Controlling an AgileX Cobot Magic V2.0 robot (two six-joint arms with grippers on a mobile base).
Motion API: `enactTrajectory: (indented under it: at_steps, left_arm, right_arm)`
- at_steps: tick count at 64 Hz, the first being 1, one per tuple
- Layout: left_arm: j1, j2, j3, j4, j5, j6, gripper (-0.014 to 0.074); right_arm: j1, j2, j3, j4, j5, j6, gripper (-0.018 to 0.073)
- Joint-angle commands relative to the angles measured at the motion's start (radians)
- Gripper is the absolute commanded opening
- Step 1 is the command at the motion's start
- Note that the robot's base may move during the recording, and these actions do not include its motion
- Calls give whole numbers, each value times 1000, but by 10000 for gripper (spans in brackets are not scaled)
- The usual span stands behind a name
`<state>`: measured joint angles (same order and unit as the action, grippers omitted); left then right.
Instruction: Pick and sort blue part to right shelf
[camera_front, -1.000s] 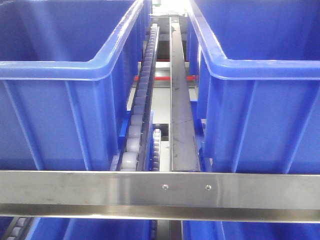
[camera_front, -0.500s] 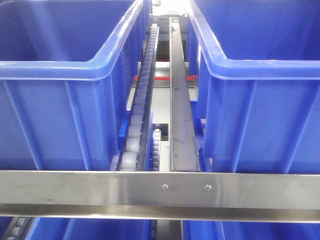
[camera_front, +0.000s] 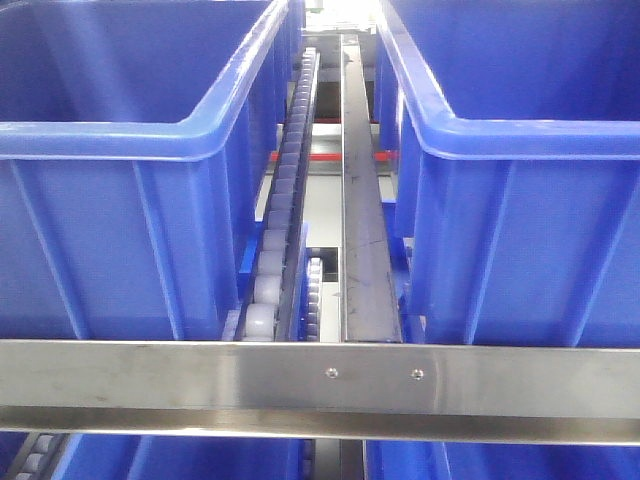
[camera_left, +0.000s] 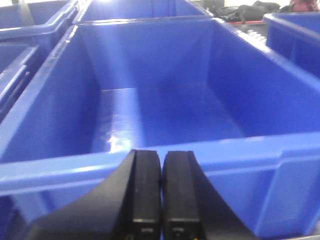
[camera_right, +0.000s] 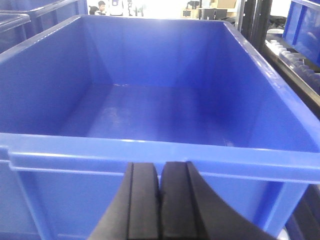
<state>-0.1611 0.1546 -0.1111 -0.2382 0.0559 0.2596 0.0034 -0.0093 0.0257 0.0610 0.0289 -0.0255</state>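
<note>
Both blue bins (camera_front: 130, 140) apparently run off-frame sideways.

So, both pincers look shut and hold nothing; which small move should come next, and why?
Probably open one pincer, say the right pincer, and look for a blue part. The left pincer is also shut and bare, and both blue bins show bare floors.

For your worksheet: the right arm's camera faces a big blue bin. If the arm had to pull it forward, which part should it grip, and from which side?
Grip the blue bin by its near rim, coming from the front and above. The rim is a thick rolled lip right before the closed right gripper, likely narrow enough to pinch; the walls below are broad and flat. The fingers must open first.
</note>
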Motion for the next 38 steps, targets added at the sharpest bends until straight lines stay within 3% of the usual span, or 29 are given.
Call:
enactTrajectory:
  at_steps: [1, 5, 11, 22, 38]
  left_arm:
    - [33, -53, 5, 14, -85, -28, 134]
    - [68, -103, 32, 63, -88, -97, 134]
    - [125, -166, 55, 198, -86, -192, 134]
    - [150, -183, 116, 186, -102, -196, 134]
    - [119, -183, 142, 173, -103, -196, 134]
  right_arm:
    - [-5, -23, -17, 3, -94, -2, 22]
    - [-5, -23, -17, 3, -94, -2, 22]
    - [-5, -23, -17, 3, -94, -2, 22]
    - [-5, -22, -17, 3, -94, -2, 22]
    - [-5, -22, -17, 3, -94, -2, 22]
